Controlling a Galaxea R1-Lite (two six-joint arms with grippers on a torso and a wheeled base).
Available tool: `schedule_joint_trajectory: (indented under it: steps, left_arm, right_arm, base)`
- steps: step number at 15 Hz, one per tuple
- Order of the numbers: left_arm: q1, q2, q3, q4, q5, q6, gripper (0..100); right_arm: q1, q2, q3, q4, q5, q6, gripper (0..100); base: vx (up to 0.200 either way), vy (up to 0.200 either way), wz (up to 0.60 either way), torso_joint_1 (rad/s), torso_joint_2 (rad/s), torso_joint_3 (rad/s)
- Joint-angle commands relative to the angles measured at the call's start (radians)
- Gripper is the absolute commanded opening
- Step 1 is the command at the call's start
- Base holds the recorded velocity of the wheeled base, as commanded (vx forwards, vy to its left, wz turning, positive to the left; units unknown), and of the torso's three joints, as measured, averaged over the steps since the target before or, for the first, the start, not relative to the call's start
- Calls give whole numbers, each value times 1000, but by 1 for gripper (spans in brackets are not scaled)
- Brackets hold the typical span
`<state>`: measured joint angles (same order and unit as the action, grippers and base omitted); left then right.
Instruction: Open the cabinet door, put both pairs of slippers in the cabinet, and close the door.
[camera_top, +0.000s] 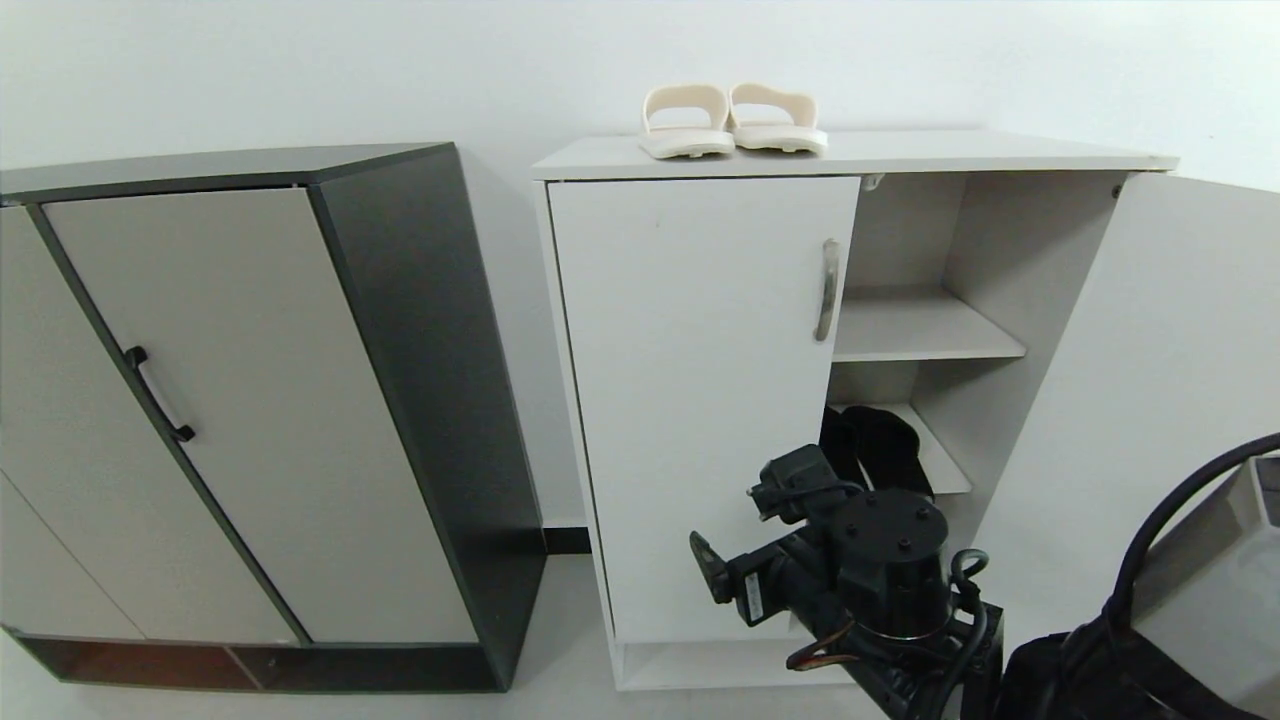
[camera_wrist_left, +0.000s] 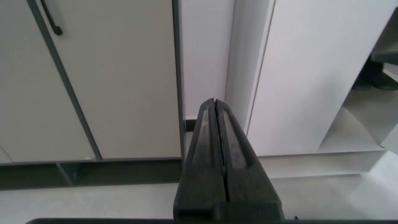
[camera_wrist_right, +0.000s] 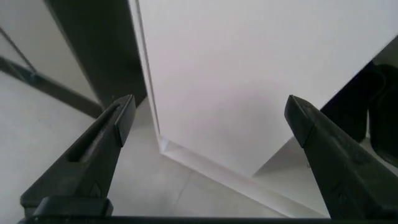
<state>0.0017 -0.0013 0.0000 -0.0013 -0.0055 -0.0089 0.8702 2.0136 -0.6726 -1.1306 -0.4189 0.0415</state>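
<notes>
White cabinet (camera_top: 1000, 150): right gripper (camera_wrist_right: 208, 112) held low before its closed door (camera_top: 700, 400), jaws spread wide. Left gripper (camera_wrist_left: 214, 109) has its jaws pressed together, apparently aimed at the cabinet's lower left edge.

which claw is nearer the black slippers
Right. The right claw hangs open before the white door's lower corner, black slippers close beside it. The left claw, shut, faces the gap beside the dark cabinet, farther from them.
</notes>
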Motion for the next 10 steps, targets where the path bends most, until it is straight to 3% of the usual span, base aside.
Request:
schedule_joint_trajectory:
  steps: [1,10]
  left_arm:
    - [1,1,0,0,-1,0,0]
    - [1,1,0,0,1,0,0]
  right_arm:
    - [0,2,2,0,0,0,100]
    - [-4,14,13,-11,15,-2,100]
  base:
    - [0,0,0,0,0,0]
    - [0,0,0,0,0,0]
